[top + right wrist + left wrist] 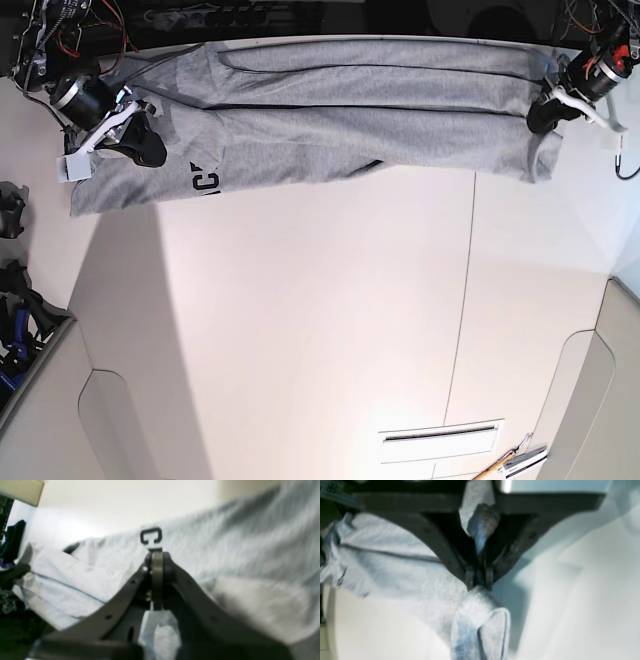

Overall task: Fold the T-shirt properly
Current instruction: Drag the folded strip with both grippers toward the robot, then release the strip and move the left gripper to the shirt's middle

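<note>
In the base view, the right arm comes in at about eleven o'clock with its gripper angled toward four o'clock, while the left arm comes in near two o'clock, its gripper angled toward eight. The left wrist view shows the left fingers narrowing toward six o'clock, their tips nearly together with a thin gap between. In the right wrist view, the right fingers point to twelve o'clock, tips closed side by side.

Open tabletop below the T-shirt
</note>
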Available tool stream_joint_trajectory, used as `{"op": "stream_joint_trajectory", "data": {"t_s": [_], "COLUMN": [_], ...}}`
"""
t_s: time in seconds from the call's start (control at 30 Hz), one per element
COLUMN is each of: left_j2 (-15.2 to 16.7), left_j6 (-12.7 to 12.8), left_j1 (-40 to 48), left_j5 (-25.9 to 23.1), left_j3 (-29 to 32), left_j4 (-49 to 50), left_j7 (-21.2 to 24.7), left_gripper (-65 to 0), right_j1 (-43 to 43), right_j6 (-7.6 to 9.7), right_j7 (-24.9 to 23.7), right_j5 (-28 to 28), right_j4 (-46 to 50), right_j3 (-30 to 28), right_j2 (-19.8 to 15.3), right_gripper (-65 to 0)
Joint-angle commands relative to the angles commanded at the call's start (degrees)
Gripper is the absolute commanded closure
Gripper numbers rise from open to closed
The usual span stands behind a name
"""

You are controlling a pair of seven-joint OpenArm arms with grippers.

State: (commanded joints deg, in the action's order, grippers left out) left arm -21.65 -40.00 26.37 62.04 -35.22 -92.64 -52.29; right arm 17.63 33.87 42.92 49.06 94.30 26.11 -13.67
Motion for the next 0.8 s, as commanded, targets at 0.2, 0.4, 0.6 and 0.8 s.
{"op": "stream_joint_trajectory", "data": {"t_s": [0.2, 0.4, 0.6, 0.8], "left_j2": [-1.92, -4.57, -11.15, -12.90], "left_j6": [0.00, 2.68, 4.82, 3.25], "left_j1": [-8.63, -15.47, -16.83, -15.50], "left_j5": [-5.55, -16.44, -22.08, -12.74], "left_j3": [0.00, 0.02, 0.02, 1.64], "left_j4": [0.02, 0.02, 0.02, -6.43], "left_j7": [0.72, 4.96, 8.33, 0.09], "left_gripper": [0.0, 0.0, 0.0, 0.0], "right_j1": [-3.69, -5.88, -5.86, -5.79], "right_j6": [0.00, 0.00, 0.00, 0.00], "right_j7": [0.02, 0.61, 0.76, 1.11], "right_j5": [-0.63, -0.11, 0.02, 0.55], "right_j4": [0.00, 0.11, 0.13, 0.15], "right_j3": [1.18, 3.34, 4.57, 7.10], "right_j2": [-0.92, -0.92, -0.90, -0.90], "right_gripper": [0.0, 0.0, 0.0, 0.0]}}
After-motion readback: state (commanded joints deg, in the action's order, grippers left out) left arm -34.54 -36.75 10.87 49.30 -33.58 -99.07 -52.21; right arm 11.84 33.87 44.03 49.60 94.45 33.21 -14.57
